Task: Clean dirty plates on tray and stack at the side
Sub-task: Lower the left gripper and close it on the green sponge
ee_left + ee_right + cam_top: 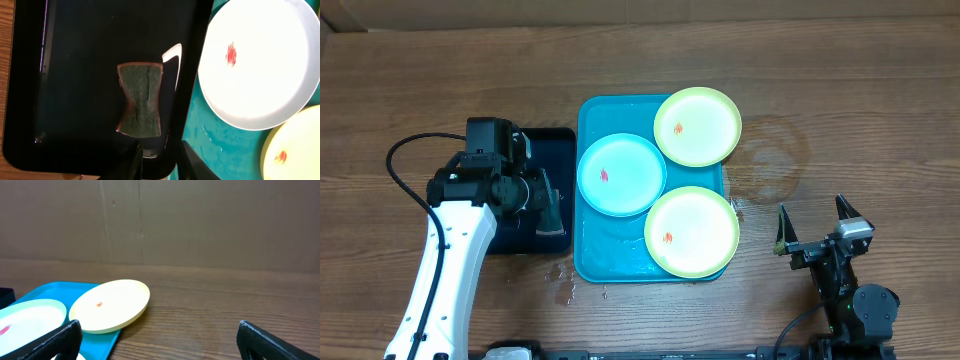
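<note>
On tray point(610, 252): three plates point(620, 175), red smears. Likely light, stiff plastic, slippery on wet tray; pinch at raised rim. Left gripper point(161, 162) narrow, empty, near sponge point(140, 100). Right gripper point(812, 220) wide, empty.

We see a worktop point(850, 90) of matt, grained wood, darkened by a damp-looking stain point(775, 150) right of the tray point(595, 245), whose turquoise plastic is glossy and wet. The plates point(697, 127) look smooth plastic. The black tray point(90, 40) is mirror-glossy; the sponge point(140, 100) on it looks coarse and fibrous.
</note>
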{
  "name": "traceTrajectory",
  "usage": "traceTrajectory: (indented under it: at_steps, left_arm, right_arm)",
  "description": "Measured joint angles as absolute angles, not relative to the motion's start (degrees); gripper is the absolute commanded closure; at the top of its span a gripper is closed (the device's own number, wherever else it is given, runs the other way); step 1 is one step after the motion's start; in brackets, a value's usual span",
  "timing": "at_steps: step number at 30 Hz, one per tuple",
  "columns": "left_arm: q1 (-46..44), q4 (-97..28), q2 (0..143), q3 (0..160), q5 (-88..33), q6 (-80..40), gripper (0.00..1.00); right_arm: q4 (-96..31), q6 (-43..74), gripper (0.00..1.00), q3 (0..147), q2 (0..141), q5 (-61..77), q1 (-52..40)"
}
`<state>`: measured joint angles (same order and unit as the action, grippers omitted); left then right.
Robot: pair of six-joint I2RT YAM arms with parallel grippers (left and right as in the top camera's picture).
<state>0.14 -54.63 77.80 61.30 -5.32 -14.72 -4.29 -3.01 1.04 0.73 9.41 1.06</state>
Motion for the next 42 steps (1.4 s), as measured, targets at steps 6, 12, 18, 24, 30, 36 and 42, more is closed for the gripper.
traceTrajectory:
  at_steps: [6,12,18,24,30,36,42]
  left_arm:
    - [0.1,-54.8,77.8,61.3,-5.3,-14.7,0.75]
    - [0.1,-55.1,77.8,61.3,-5.3,-14.7,0.75]
    - [0.1,-55.2,77.8,61.3,-5.3,-14.7,0.76]
    - [0.1,-54.3,77.8,61.3,-5.3,-14.7,0.76]
    - [0.1,-53.1,77.8,61.3,-5.3,-14.7,0.75]
    - [0.1,-53.1,77.8,61.3,-5.3,-14.7,0.75]
    - [0.1,-53.1,77.8,61.3,-5.3,-14.7,0.75]
  right_arm:
    - [-4.3,-3.0,0.00,1.0,0.7,9.4,1.1]
    - [-4.3,-3.0,0.00,1.0,0.7,9.4,1.1]
    - [-4.3,-3.0,0.00,1.0,0.7,9.4,1.1]
    - [-4.3,-3.0,0.00,1.0,0.7,9.4,1.1]
    - [-4.3,-3.0,0.00,1.0,0.7,9.4,1.1]
    - [-4.3,-3.0,0.00,1.0,0.7,9.4,1.0]
    - [-4.3,-3.0,0.00,1.0,0.7,9.4,1.0]
